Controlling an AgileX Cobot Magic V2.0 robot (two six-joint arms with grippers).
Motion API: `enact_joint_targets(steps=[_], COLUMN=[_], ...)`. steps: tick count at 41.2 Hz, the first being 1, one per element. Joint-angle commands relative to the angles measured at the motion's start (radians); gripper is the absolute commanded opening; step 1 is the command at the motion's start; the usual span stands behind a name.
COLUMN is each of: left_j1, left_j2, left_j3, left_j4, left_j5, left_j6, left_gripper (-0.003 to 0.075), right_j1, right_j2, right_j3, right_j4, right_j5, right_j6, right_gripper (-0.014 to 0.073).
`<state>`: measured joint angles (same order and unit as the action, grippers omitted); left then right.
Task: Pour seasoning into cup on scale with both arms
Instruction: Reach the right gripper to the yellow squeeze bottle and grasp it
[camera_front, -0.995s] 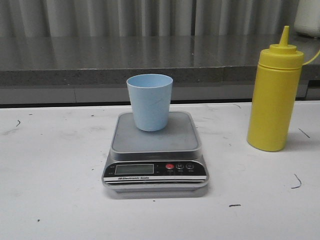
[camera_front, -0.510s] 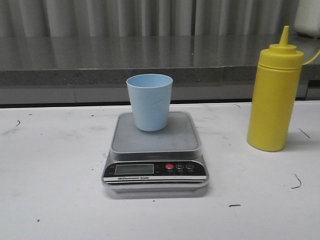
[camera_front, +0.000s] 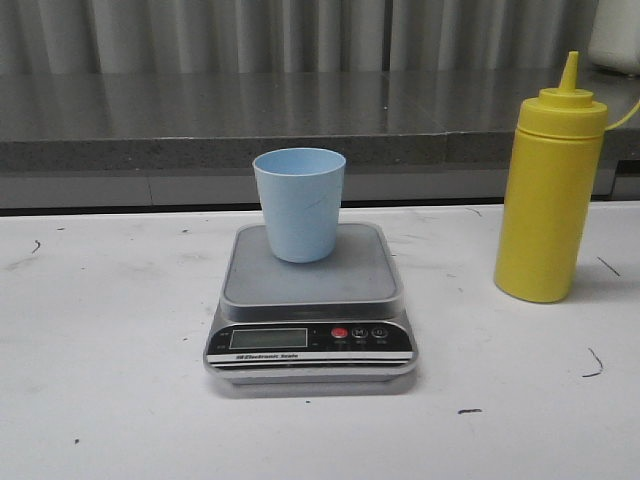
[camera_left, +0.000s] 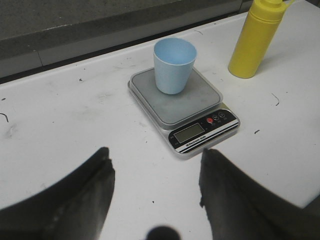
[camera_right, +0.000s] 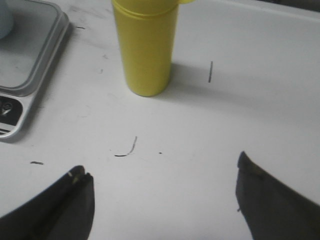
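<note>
Pre-grasp: cup (camera_front: 299, 203) sits on scale (camera_front: 310, 300), seasoning (camera_front: 549, 185) untouched.
Both grippers, left (camera_left: 155, 187) & right (camera_right: 162, 200), spread apart, empty; next, prob. right grabs bottle.

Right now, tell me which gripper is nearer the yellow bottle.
Right. The right gripper is open just short of the yellow bottle; the left gripper faces the scale, bottle beyond.
</note>
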<state>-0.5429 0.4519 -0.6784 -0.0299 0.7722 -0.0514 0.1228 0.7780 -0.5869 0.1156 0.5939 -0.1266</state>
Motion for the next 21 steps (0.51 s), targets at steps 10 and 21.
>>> enact_joint_targets(steps=[10,21], left_j1=[-0.001,-0.001], left_j2=[0.004,0.004], left_j3=[-0.024,-0.024], left_j4=[-0.004,-0.004], left_j5=[-0.072,-0.072], left_j6=[-0.009,-0.009], left_gripper=[0.0385,0.0385], right_j1=[0.072,0.113], right_j2=[0.214,0.375], right_j3=[0.007,0.156], right_j4=[0.106,0.106], right_j5=[-0.345,-0.834], right_j6=[-0.016,-0.004], right_gripper=[0.06,0.06])
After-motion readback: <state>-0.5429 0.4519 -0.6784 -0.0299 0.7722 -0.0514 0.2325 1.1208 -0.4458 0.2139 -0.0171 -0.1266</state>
